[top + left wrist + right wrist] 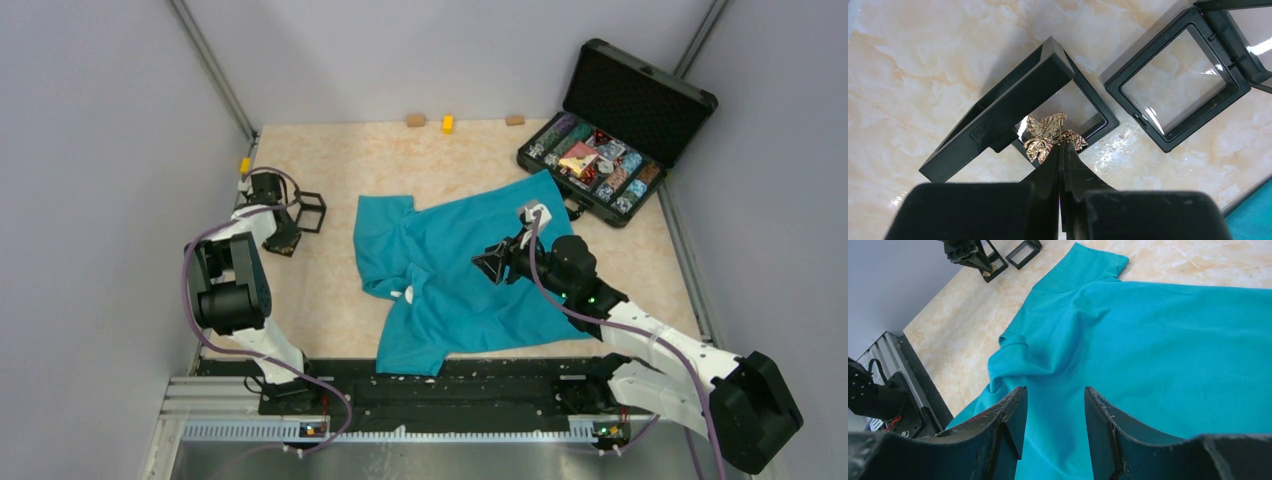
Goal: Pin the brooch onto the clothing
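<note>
As jaws pinch the brooch (1047,133), the clothing's (440,255) label (408,295) is unreadable.

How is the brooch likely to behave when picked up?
The brooch looks thin, stiff and light, so it should lift easily. Its shiny metal leaves may slip or twist, since the left fingers seem to pinch only its edge. The fine leaf tips look easy to bend.

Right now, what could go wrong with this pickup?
1. The left jaws pinch only the brooch at its edge, so it may slip or twist when lifted.
2. The small black frame stands tilted right beside it and could snag.
3. The shirt lies wrinkled, and the right jaws stand open over it, not gripping.
</note>
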`<state>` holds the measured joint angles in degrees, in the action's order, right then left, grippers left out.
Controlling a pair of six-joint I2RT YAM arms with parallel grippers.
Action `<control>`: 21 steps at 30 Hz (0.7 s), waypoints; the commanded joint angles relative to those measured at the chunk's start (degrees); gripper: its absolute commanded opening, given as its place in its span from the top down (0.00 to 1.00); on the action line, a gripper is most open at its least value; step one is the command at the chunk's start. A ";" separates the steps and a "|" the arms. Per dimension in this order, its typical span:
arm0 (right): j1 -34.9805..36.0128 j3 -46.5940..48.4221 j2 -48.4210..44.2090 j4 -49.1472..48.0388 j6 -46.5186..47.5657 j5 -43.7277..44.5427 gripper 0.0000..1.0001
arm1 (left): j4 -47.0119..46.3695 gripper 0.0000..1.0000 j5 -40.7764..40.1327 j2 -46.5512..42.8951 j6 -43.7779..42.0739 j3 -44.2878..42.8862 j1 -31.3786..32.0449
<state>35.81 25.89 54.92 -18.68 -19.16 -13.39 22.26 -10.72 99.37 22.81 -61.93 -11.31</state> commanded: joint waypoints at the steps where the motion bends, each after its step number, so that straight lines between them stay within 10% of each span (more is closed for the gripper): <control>1: -0.57 0.35 -0.38 -2.43 -0.08 0.01 0.53 | -1.30 1.00 1.24 -2.41 1.38 0.18 0.06; 21: -0.57 1.72 2.80 -4.40 -3.63 -2.08 0.53 | -2.21 0.91 2.01 -25.05 1.91 10.37 4.11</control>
<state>35.81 25.91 56.60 -19.33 -21.10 -13.96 20.56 -7.33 70.94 25.52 -50.74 -6.81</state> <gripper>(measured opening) 0.468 0.040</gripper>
